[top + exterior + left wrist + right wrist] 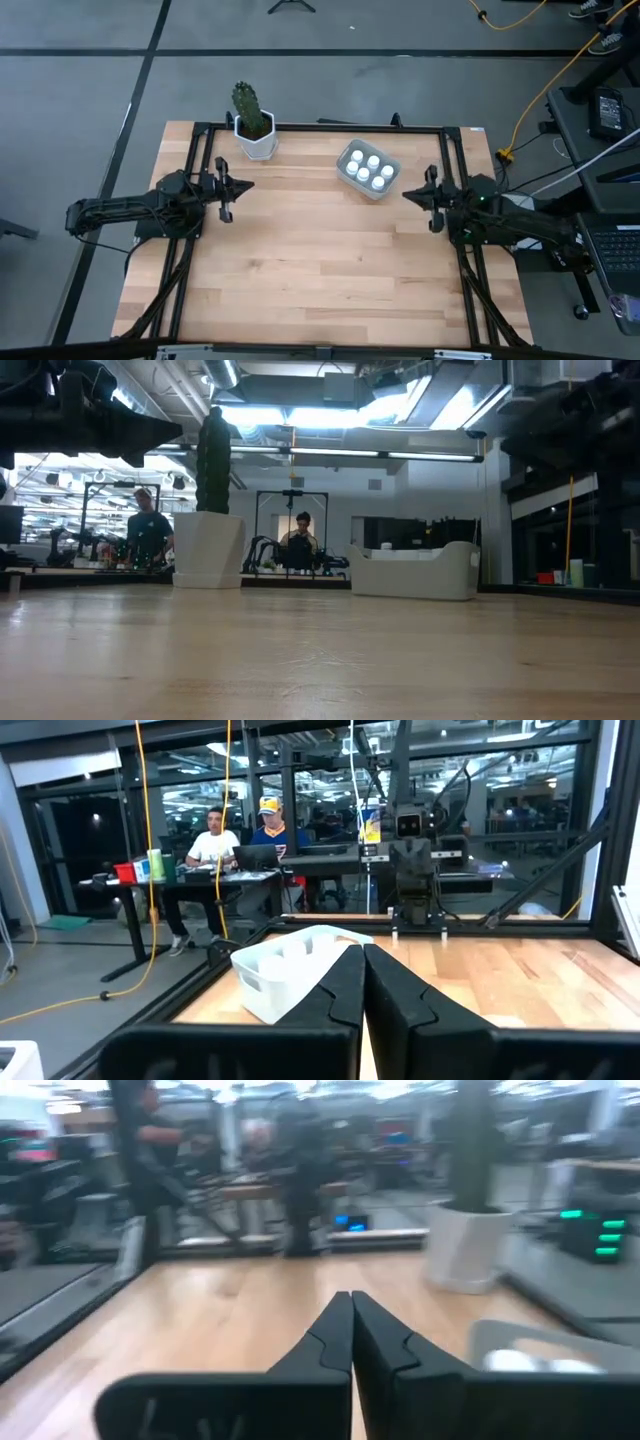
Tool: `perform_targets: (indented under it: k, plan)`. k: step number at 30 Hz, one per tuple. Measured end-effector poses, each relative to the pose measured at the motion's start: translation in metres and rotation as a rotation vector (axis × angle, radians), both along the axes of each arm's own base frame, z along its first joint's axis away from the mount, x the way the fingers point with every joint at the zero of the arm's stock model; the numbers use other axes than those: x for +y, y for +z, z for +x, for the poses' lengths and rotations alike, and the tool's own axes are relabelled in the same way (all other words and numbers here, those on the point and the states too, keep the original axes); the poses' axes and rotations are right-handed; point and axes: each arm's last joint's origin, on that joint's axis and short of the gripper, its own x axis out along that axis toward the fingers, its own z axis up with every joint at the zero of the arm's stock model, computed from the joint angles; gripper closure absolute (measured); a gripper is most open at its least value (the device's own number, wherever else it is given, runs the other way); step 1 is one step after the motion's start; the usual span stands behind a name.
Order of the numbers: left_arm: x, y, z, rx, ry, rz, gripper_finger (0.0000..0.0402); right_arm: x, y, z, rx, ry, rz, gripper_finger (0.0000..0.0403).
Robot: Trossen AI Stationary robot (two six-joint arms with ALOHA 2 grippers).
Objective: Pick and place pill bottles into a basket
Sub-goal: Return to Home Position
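Observation:
Several small white pill bottles (pixel 368 170) stand upright in the pale grey basket (pixel 350 154) at the table's far side, right of centre. The basket (pixel 412 572) rests flat on the wood; it shows too in the left wrist view (pixel 285 975) and at the right wrist view's edge (pixel 560 1345). My left gripper (pixel 248 186) hovers at the table's left edge, shut and empty, pointing level toward the right. My right gripper (pixel 407 195) hovers at the right edge, shut and empty, pointing toward the left. Fingers meet in both wrist views (pixel 362 982) (pixel 351 1330).
A cactus in a white pot (pixel 254 128) stands at the far side, left of the basket. A black frame (pixel 320 128) runs along the far and side edges. People sit at desks (pixel 240 845) beyond the table. Bare wood (pixel 320 260) fills the middle and near part.

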Motion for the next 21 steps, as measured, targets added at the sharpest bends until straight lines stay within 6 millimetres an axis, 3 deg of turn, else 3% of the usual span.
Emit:
perform_targets:
  k: [14, 21]
  plan:
    - [0.0, -0.0003, 0.0, 0.004, 0.0, 0.001, 0.0391, 0.0016, -0.003, 0.0009, 0.007, 0.065, 0.006, 0.0389]
    - [0.0, -0.0003, 0.0, 0.004, 0.0, 0.001, 0.0395, 0.0016, -0.0031, 0.0009, 0.008, 0.07, 0.088, 0.0385]
